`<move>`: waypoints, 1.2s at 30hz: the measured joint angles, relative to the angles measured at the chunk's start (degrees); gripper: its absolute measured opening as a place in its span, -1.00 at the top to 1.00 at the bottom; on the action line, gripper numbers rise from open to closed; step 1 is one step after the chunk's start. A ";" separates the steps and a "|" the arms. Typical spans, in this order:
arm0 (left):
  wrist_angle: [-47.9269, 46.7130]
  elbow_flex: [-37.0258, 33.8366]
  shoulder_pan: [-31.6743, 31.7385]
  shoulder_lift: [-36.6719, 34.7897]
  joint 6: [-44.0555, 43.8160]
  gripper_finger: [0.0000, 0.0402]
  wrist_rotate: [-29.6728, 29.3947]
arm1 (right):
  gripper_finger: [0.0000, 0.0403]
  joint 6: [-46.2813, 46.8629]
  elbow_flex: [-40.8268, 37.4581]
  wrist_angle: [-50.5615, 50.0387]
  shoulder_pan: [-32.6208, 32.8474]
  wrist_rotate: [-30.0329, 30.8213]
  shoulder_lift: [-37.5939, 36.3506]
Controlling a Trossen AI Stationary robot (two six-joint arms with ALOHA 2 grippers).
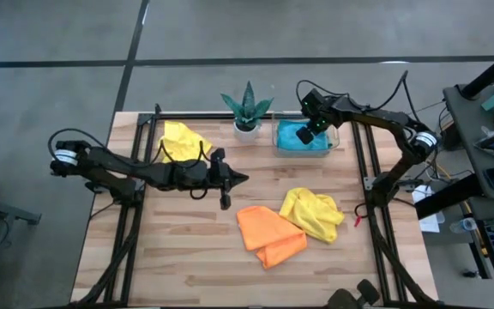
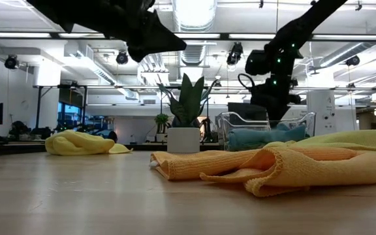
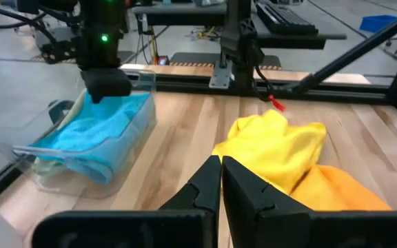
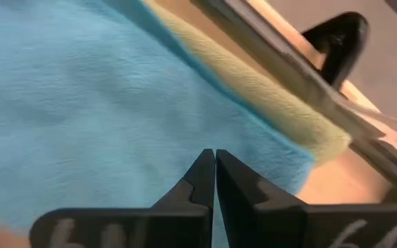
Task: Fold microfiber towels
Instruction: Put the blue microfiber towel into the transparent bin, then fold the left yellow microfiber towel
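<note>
A sky blue towel [image 1: 309, 142] lies on a sage green towel [image 4: 276, 105] in a clear tray [image 3: 19, 148] at the table's far right. My right gripper [image 4: 214, 156] is shut and points steeply down just over the blue towel. An orange towel [image 1: 268, 233] and a crumpled yellow towel [image 1: 314, 213] lie side by side, touching, on the middle of the table. A second yellow towel [image 1: 183, 140] lies at the far left. My left gripper [image 1: 243, 178] is shut and empty, nearly level, above the table just left of the orange towel. My right gripper's shut fingertips stand at the blue towel's upper face [image 4: 185, 117], coming from above at a steep slant. I cannot tell whether they touch the cloth. The towel lies flat in the tray.
A spiky potted plant [image 1: 247, 110] stands at the far edge, between the far yellow towel and the tray. Black frame rails [image 1: 363, 172] run along the table's sides. Bare wood shows on the near left part of the table [image 1: 161, 249].
</note>
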 joint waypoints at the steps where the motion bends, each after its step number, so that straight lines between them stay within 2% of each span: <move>1: -0.15 -0.14 0.00 -0.02 0.00 1.00 -0.02 | 0.96 -0.05 -0.20 0.24 -0.49 0.60 0.24; 5: -0.30 -0.12 0.02 -0.06 0.02 1.00 -0.02 | 0.96 -0.09 -1.11 0.23 -2.27 3.07 0.97; 11: -0.26 -0.06 0.02 -0.09 0.42 1.00 -0.12 | 0.96 0.07 -2.06 -0.11 -3.70 2.72 0.89; 18: -0.29 -0.09 0.11 -0.11 0.44 1.00 -2.20 | 0.96 1.44 -2.19 -0.21 -1.14 2.78 -5.13; 23: -0.24 -0.06 0.11 -0.11 0.30 1.00 -2.29 | 0.96 4.27 -4.86 4.04 8.58 2.51 -13.26; 30: -0.39 -0.11 0.11 -0.11 -1.28 1.00 -2.29 | 0.96 9.99 -15.04 15.76 25.50 2.52 -24.37; 33: -2.26 -0.06 0.11 -0.19 -7.30 1.00 -2.27 | 0.96 10.16 -19.46 19.18 32.10 2.49 -27.57; 36: -13.75 0.10 0.55 -0.73 -17.50 1.00 -2.28 | 0.96 10.25 -22.93 21.48 37.52 2.47 -29.96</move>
